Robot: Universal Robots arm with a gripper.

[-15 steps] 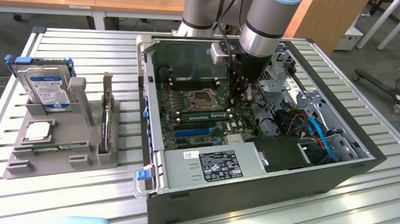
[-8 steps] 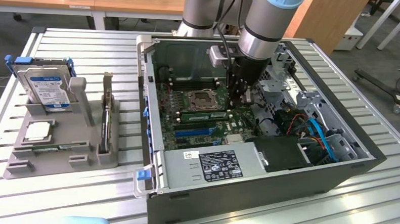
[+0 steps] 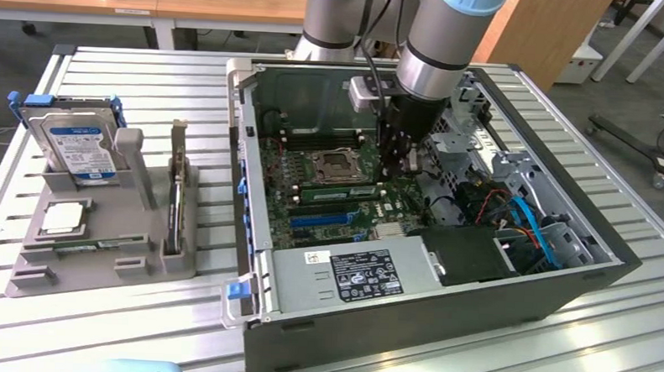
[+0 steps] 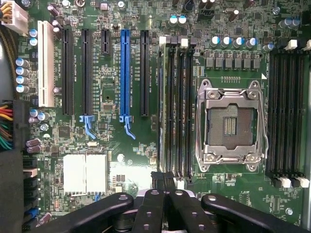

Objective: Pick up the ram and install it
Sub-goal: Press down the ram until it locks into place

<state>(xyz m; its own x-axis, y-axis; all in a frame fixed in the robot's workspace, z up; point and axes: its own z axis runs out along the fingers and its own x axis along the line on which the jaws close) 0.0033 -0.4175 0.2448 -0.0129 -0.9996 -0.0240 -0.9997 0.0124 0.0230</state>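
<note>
One gripper (image 4: 164, 182) | jaws clenched | above the ram (image 4: 162, 111), seated in motherboard (image 4: 107, 141) slot beside socket (image 4: 232, 124)

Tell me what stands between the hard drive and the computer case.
In the exterior view: the gray holder has its post and a dark upright card there.

Under the black tool (image 4: 163, 187) lies a green motherboard (image 4: 107, 141) dotted with small silver parts. Just beside the tool run black memory slots (image 4: 177, 107) with white end clips; farther from it stand black slots, one blue slot (image 4: 125, 73) and one white slot (image 4: 45, 63). The processor socket (image 4: 231, 124) near the tool is silver around a dark middle. The desk (image 3: 135, 320) is pale grey, ribbed in stripes.
</note>
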